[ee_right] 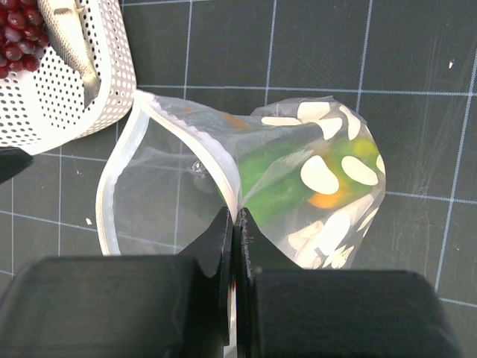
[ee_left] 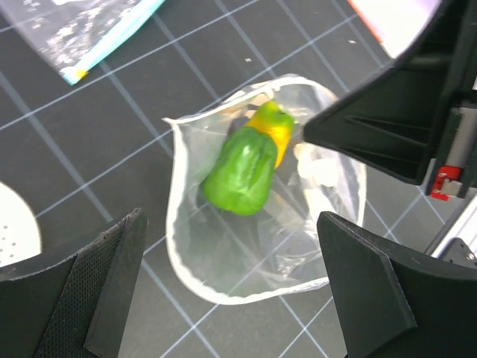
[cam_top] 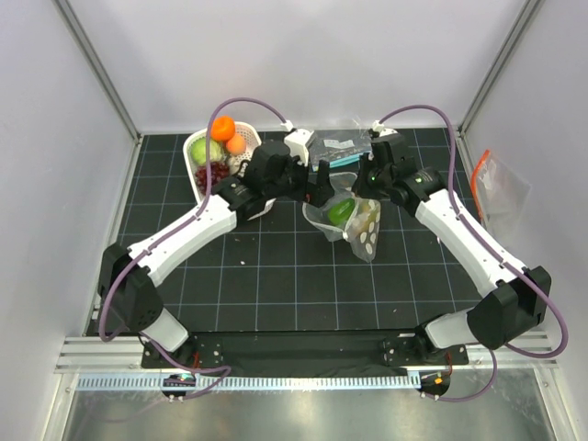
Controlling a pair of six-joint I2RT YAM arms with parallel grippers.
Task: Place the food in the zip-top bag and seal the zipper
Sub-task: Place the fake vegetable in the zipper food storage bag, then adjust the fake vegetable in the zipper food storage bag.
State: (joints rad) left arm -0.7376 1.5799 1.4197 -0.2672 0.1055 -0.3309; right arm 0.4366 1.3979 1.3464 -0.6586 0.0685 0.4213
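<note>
Right hand (ee_right: 235, 218) pinches floppy clear bag (ee_right: 164, 186) rim; glossy green pepper (ee_left: 240, 173) inside.

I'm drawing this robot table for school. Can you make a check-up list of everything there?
Surface: black gridded mat, a few pale specks.
Job's things: zip-top bag lies with its mouth open, green pepper and yellow food piece inside; orange fruits, pale green fruit and grapes sit in the white basket.
Clutter: teal-strip bag at the back; orange-strip bag off the mat, far right.
Grippers: left gripper open above the bag's mouth; right gripper shut on the bag's mouth edge.
Cables: purple cables loop along both arms.
Surroundings: white walls, metal frame posts.
</note>
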